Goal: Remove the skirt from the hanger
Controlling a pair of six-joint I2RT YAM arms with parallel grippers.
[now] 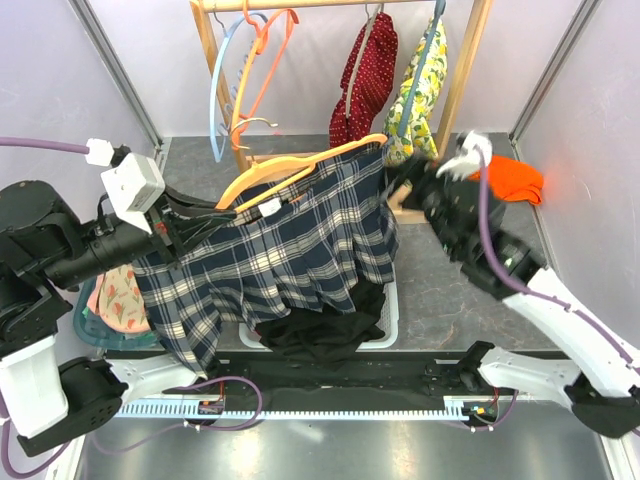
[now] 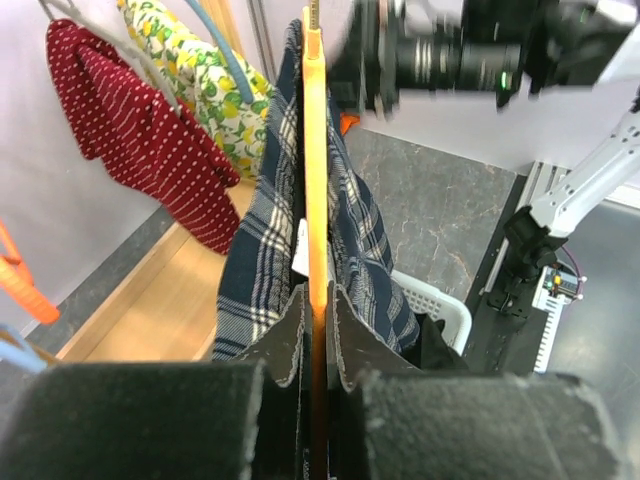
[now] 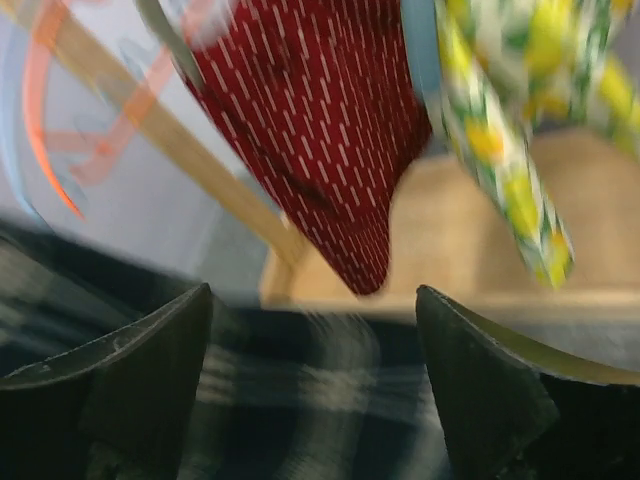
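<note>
Above the middle of the desk [image 1: 460,290], the skirt [image 1: 290,250] hangs from the hanger [image 1: 300,168], its pleats spreading toward the near side and covering the far part of a white basket [image 1: 392,320]. A black garment [image 1: 320,330] lies in that basket, just near of the skirt's hem. The hanger runs slantwise, its left end nearer and its right end farther, with the waistband draped along it.

The left hand [image 1: 185,225] is at the hanger's left end. In its wrist view the fingers [image 2: 290,330] are pressed together on the thin orange bar, with plaid cloth falling down both sides beyond them.

The right hand [image 1: 412,185] is at the skirt's far right corner. In its wrist view the fingers [image 3: 150,350] are spread wide with nothing between them; the plaid cloth shows blurred in the gap, and I cannot tell whether it touches them.

Behind, a wooden rack [image 1: 465,70] carries a red garment [image 1: 365,75] and a yellow garment [image 1: 420,85]. An orange cloth [image 1: 515,180] lies at the far right.
</note>
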